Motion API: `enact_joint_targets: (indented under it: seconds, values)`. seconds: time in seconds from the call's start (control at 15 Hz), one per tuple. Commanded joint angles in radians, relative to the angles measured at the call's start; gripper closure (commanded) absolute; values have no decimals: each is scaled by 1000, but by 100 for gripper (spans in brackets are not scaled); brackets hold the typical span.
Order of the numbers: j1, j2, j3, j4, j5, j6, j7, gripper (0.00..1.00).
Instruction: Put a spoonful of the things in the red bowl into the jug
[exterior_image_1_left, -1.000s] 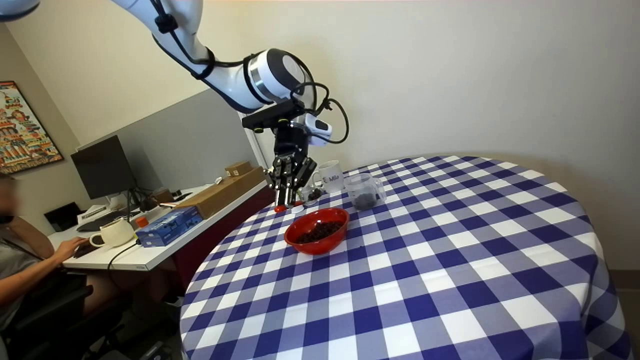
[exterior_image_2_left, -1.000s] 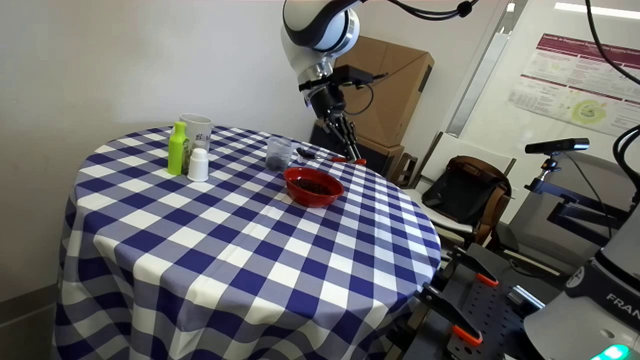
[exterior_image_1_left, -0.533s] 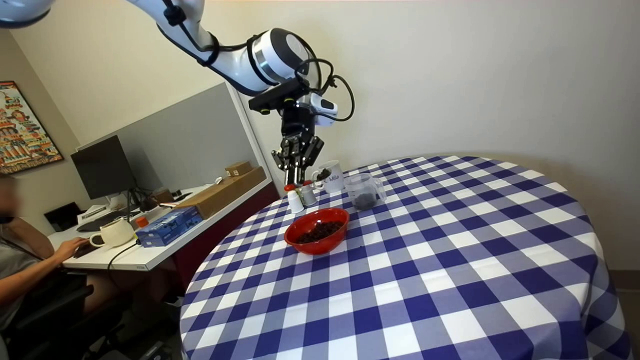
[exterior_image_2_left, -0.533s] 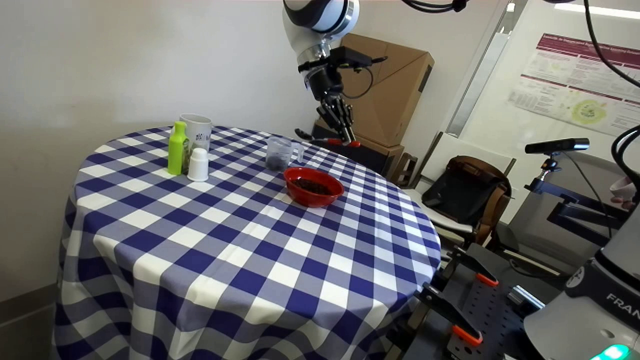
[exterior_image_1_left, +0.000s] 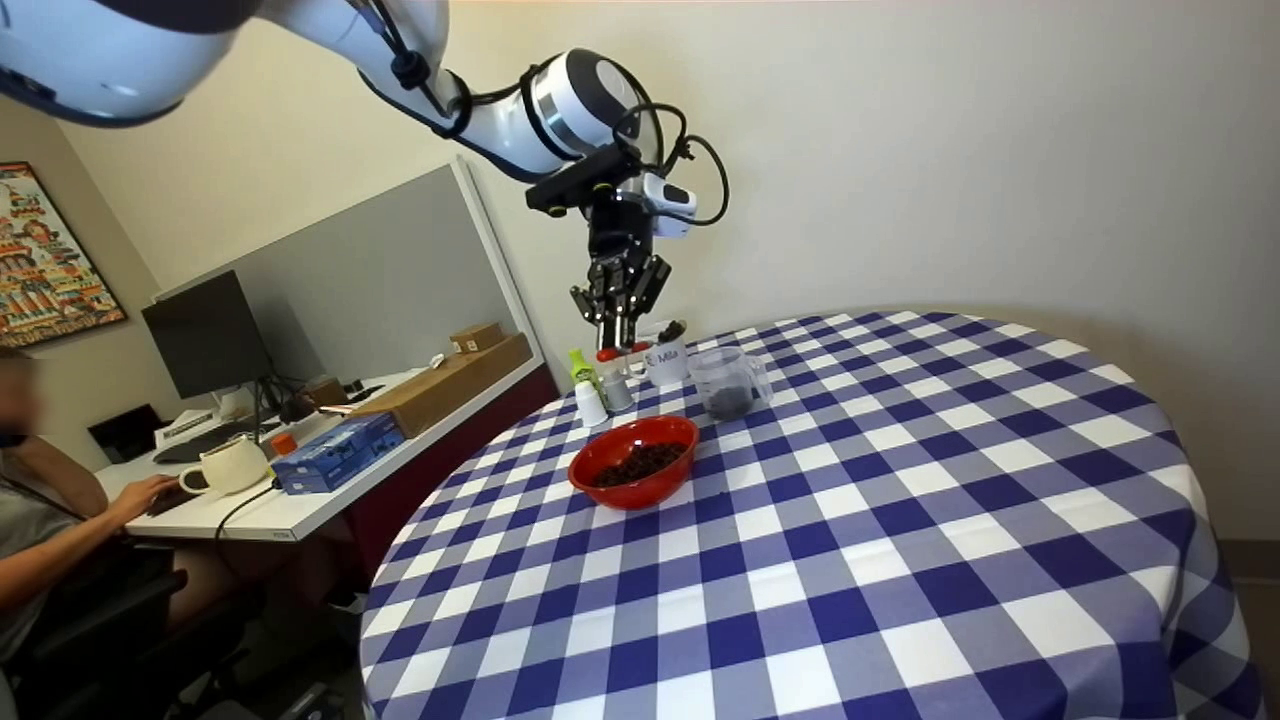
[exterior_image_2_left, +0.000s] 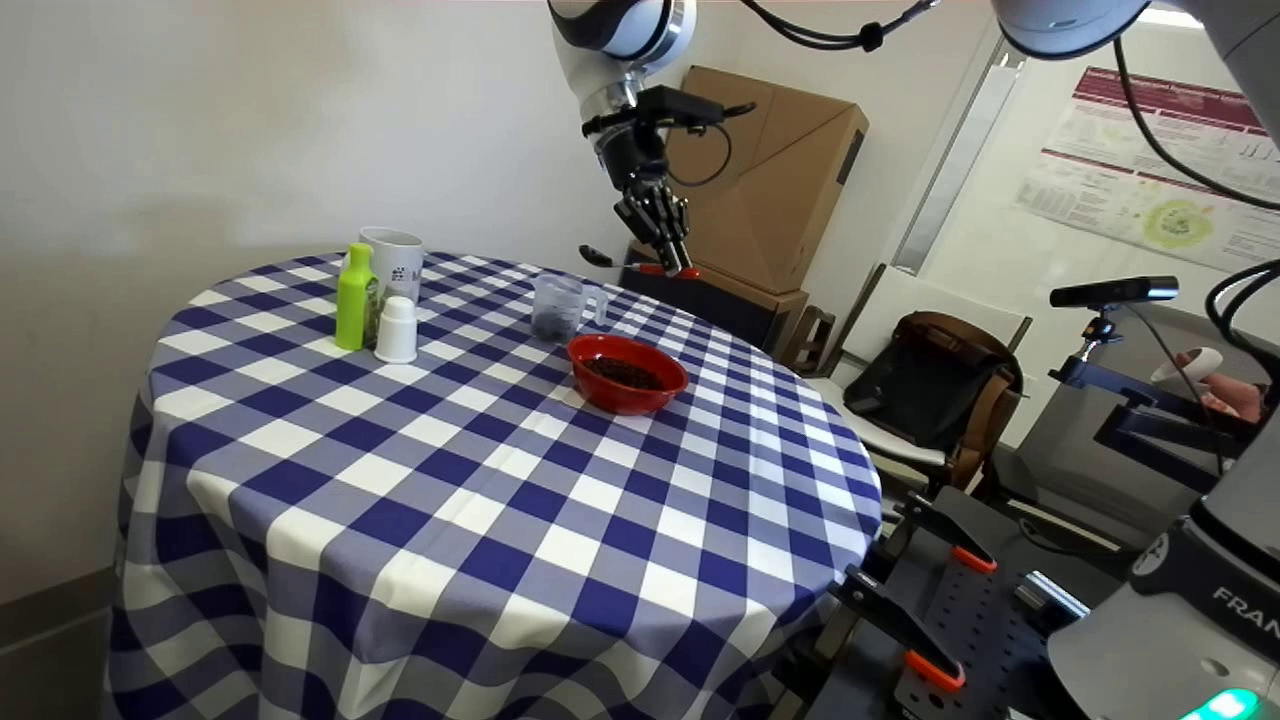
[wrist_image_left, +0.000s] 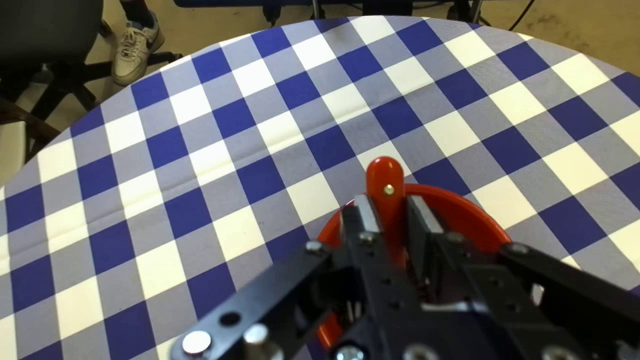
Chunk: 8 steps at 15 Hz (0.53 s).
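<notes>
The red bowl (exterior_image_1_left: 632, 494) stands on the checked table with dark bits in it; it also shows in an exterior view (exterior_image_2_left: 624, 402). The clear jug (exterior_image_1_left: 722, 372) stands close beside it with dark bits at its bottom, and shows in an exterior view too (exterior_image_2_left: 556, 304). My gripper (exterior_image_1_left: 614, 345) is shut on the red handle of a spoon (exterior_image_2_left: 596, 257), held level above the table and higher than the jug. The spoon's head carries dark bits and points to the jug's side. In the wrist view the handle (wrist_image_left: 385, 175) sits between the fingers, above the bowl; the jug is hidden there.
A white mug (exterior_image_2_left: 393, 258), a green bottle (exterior_image_2_left: 352, 300), a white shaker (exterior_image_2_left: 397, 335) and a grey shaker (exterior_image_1_left: 617, 392) stand grouped on the table. The checked table (exterior_image_1_left: 860, 560) has a rounded edge. A person sits at a desk (exterior_image_1_left: 240, 515) beside it.
My gripper has risen with the loaded spoon and moved toward the jug's side, rightward in one exterior picture and slightly leftward in the opposite one. The bowl and jug have not moved.
</notes>
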Motion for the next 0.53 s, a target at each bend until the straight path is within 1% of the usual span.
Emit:
enact_joint_targets:
  seconds: [0.0, 0.47]
  values:
    - [9, 143, -18, 235, 3, -109, 12, 95]
    - [1, 325, -30, 516, -4, -218, 4, 95]
